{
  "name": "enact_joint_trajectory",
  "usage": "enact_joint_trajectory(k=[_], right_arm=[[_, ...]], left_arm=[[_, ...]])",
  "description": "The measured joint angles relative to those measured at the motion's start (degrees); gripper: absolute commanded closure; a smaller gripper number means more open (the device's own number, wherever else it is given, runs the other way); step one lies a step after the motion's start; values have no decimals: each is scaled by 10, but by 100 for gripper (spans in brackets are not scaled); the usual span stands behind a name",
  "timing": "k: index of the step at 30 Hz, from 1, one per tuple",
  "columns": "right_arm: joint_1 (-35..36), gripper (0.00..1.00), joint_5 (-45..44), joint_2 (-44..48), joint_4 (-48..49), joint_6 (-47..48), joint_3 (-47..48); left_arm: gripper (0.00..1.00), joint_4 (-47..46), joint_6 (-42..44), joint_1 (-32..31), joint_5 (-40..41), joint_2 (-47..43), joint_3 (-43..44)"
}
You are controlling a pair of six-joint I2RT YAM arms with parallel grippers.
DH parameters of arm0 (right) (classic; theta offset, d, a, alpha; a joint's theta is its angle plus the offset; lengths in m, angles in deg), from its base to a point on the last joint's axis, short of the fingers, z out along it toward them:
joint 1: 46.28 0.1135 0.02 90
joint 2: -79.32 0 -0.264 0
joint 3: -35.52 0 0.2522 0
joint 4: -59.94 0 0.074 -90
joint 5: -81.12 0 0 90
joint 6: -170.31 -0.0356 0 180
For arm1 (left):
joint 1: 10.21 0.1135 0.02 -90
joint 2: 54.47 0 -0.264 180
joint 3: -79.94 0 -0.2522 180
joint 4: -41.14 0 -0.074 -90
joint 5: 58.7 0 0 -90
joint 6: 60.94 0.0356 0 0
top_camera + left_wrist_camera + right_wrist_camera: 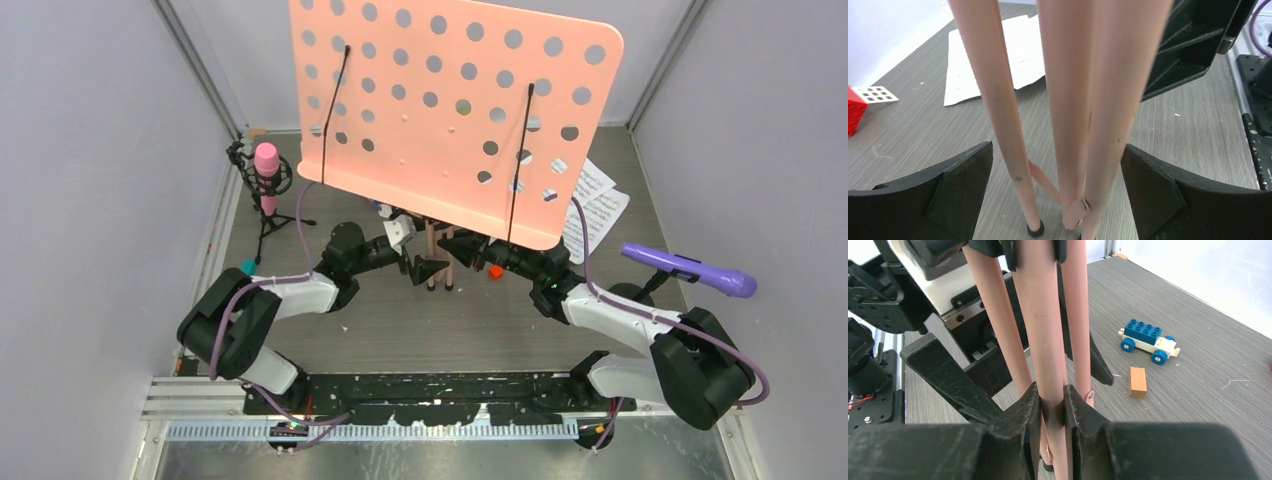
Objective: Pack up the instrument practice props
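Note:
The pink perforated music rack (450, 110) stands upright mid-table on its tripod legs (438, 255). My right gripper (1052, 390) is shut on one pink leg (1040, 340) high up; from above it (458, 246) reaches in from the right. My left gripper (1057, 150) is open, its fingers (963, 180) on either side of the legs (1068, 100) without touching; from above it (426, 268) comes from the left. White sheet-music pages (597, 205) lie behind on the right. A pink microphone (266, 165) sits on a black mount (266, 225) at left. A purple microphone (690, 268) rests at right.
A blue toy car (1148, 340) and an orange block (1137, 381) lie on the table beyond the legs. A red block (854, 107) and a white gridded tile (877, 93) sit near the pages (998, 55). Grey walls (90, 150) close in both sides.

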Motion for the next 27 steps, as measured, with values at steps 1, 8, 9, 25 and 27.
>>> enact_joint_trajectory(k=[1,8,9,25,27], right_arm=[[0,99,4,0,0,0,1],[0,99,16,-5,1,0,3],[0,99,15,-5,1,0,3],[-2,57,6,7,-19,-5,4],[0,51,-8,28,-48,-3,3]], left_arm=[[0,-10,-6,0,-10,12,7],[0,-86,-84,1,-68,87,44],[2,-99,-94,1,-72,96,45],[100,-241,-195,-2,-102,173,33],[100,-241,-194,-4,-97,173,32]])
